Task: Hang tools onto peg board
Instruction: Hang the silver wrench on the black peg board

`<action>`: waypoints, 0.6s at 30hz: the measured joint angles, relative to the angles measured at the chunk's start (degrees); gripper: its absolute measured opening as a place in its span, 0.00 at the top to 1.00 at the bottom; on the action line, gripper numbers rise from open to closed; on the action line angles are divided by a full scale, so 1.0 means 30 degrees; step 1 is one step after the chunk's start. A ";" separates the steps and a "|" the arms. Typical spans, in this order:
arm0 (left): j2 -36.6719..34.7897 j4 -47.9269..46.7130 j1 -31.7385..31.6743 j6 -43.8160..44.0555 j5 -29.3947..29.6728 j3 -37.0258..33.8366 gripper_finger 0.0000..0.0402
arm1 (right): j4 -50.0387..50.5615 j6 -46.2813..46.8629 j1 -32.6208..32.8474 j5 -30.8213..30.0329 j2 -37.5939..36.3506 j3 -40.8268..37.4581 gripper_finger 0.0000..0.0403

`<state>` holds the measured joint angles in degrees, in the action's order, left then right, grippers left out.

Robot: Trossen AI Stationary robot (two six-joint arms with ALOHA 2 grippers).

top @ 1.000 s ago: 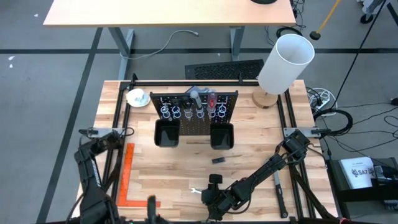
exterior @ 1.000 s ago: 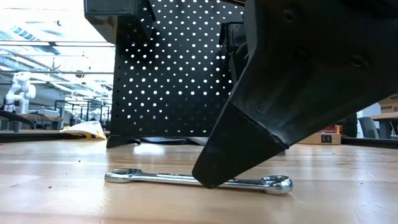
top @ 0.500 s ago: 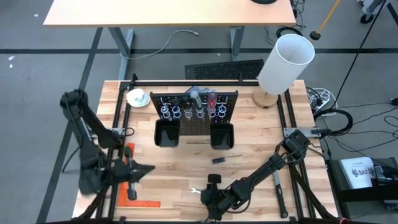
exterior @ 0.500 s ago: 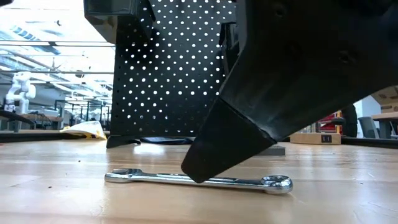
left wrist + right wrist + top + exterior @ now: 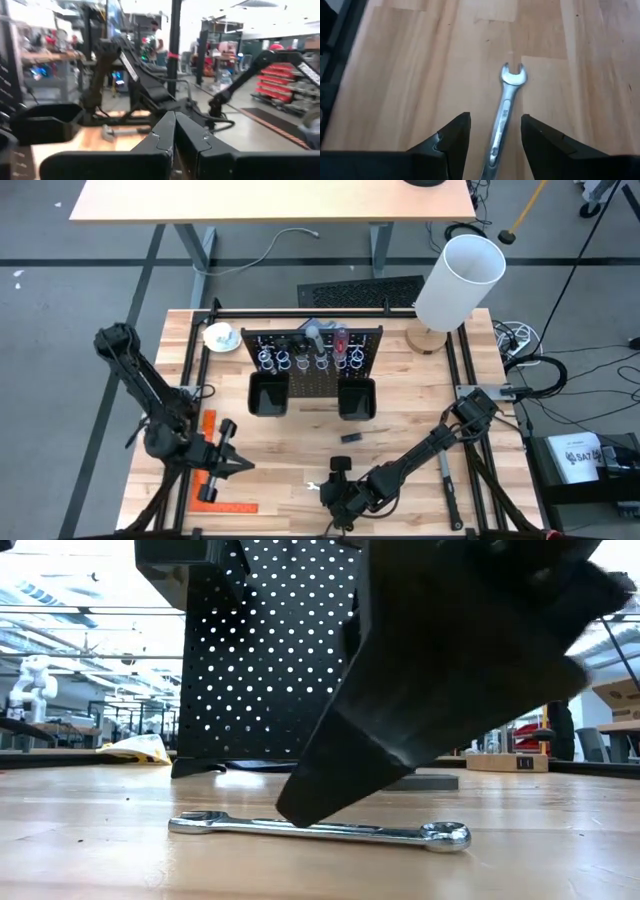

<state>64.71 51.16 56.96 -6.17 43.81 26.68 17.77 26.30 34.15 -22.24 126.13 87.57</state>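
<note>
1. Silver wrench (image 5: 502, 115) lies flat on the wooden table (image 5: 400, 420), near the front edge and well in front of the peg board (image 5: 313, 358)
2. The right gripper (image 5: 492, 135) is low over the wrench, its fingers (image 5: 454, 135) spread apart with the shaft between them; in the right wrist view the open-ended head points away from the gripper
3. In the low view a dark fingertip (image 5: 300, 808) comes down right at the wrench's shaft (image 5: 320, 830), about midway along; whether it touches I cannot tell, and nothing is gripped yet
4. The left gripper (image 5: 226, 450) sits over the table's left front part, above an orange square ruler (image 5: 205, 470), with its fingers (image 5: 165, 135) pressed together and holding nothing
5. The peg board stands upright at the middle rear of the table; a red-handled tool (image 5: 340, 340) and a grey-handled one (image 5: 313, 333) sit in its row of wire rings (image 5: 283, 361), and two black bins (image 5: 268, 393) hang along its lower edge
6. A small dark block (image 5: 350, 438) lies on the table between the bins and the right gripper
7. A white cylinder (image 5: 458, 280) stands on a wooden base at the rear right corner, and a white dish (image 5: 220, 336) rests just left of the board
</note>
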 joint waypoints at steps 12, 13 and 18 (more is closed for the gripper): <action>0.1387 -0.0176 -0.1486 0.1489 -0.1419 0.0000 0.96 | 0.0697 0.0534 -0.0869 0.1919 0.0000 0.0000 0.59; 0.1453 -0.0138 -0.1583 0.1583 -0.1421 0.0000 0.96 | 0.0785 0.0621 -0.0889 0.2001 0.0013 0.0000 0.59; 0.1609 -0.0031 -0.1968 0.1966 -0.1433 0.0000 0.96 | 0.1246 0.1212 -0.0977 0.1909 0.0215 0.0058 0.63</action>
<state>69.54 51.06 51.05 -0.27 39.51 26.68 21.51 29.94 31.22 -16.51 126.77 87.74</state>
